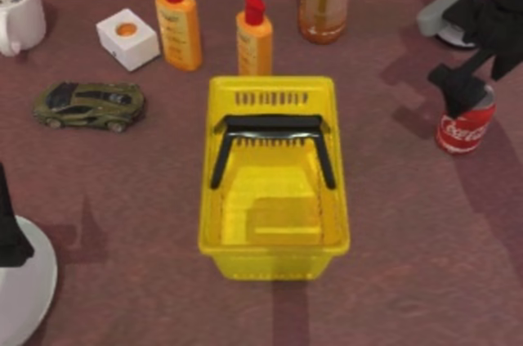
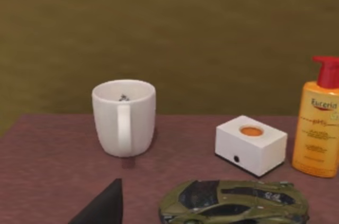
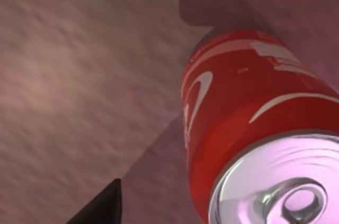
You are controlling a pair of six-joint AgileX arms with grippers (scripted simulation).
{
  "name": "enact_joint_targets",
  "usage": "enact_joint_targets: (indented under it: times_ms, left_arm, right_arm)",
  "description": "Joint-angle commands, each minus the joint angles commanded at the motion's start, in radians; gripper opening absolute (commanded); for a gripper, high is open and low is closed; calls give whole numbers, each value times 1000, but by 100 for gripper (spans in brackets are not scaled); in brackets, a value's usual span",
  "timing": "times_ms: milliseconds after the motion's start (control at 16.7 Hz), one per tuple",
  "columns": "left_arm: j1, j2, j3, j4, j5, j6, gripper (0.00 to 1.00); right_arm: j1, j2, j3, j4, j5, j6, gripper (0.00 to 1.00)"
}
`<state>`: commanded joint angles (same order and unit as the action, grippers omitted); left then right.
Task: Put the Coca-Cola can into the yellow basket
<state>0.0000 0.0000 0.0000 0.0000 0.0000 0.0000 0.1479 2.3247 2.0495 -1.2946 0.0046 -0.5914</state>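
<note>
One Coca-Cola can [image 1: 463, 129] upright on the table, right hand [image 1: 463, 94] just over its top (grip state unclear); light, slick, dentable, so pinch mid-body.

Even soft light, faint shadows, slight blur

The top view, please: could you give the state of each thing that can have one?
Coca-Cola can: upright on the table, outside the basket.
Yellow basket: empty, handle folded down.
Right gripper: over the can's top.
Left arm: parked at the table's left edge.
White mug: upright.
</note>
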Motion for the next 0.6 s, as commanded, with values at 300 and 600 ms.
enact_joint_targets:
  times_ms: [300,600]
  left_arm:
    - [0,0,0,0,0,0,100]
    - [0,0,0,0,0,0,100]
  right_arm:
    - [5,15,-81,97,0,-1,100]
    - [7,30,-146,176,0,0,100]
